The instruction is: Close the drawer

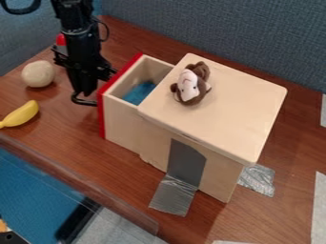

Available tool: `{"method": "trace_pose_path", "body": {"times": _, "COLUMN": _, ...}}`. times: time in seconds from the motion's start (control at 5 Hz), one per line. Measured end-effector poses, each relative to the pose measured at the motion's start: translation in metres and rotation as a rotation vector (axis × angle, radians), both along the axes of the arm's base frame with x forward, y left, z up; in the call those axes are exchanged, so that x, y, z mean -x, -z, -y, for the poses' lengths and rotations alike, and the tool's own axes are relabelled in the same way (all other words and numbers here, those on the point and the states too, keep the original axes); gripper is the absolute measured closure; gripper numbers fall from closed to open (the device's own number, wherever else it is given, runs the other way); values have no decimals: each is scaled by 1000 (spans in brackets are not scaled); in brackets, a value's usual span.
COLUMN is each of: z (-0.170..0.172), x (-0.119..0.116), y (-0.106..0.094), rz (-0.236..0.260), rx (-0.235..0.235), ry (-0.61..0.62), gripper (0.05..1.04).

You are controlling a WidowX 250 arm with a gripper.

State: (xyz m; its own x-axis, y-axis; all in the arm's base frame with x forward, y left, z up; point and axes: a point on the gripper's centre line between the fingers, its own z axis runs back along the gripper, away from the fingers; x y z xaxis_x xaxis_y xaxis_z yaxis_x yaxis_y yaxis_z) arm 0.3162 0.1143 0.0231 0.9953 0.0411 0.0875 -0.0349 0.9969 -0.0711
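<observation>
The drawer (121, 116) is extended from the wooden box (213, 109), red front panel (100, 116) outward, with a blue object (138, 93) inside. The gripper (83, 90) is positioned at the panel's outer face, possibly touching it; its grip state cannot be determined. A plush monkey (189, 86) rests on the box top. The toy banana (22, 114) lies near the toy potato (38, 74).

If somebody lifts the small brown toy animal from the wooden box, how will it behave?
The toy animal looks like plush, so it would probably squash softly and feel light for its size. Its small rounded shape suggests little flopping. It appears simply laid on the flat box top, so should lift freely.
</observation>
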Motion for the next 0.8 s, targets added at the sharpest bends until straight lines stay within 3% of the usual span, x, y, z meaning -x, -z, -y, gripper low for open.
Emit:
{"method": "trace_pose_path", "body": {"times": 0.4, "z": 43, "x": -11, "y": -7, "rz": 29, "rx": 43, "ry": 57, "gripper": 963}}
{"method": "trace_pose_path", "body": {"times": 0.8, "z": 64, "x": -13, "y": -6, "rz": 21, "rx": 58, "ry": 82, "gripper": 963}}
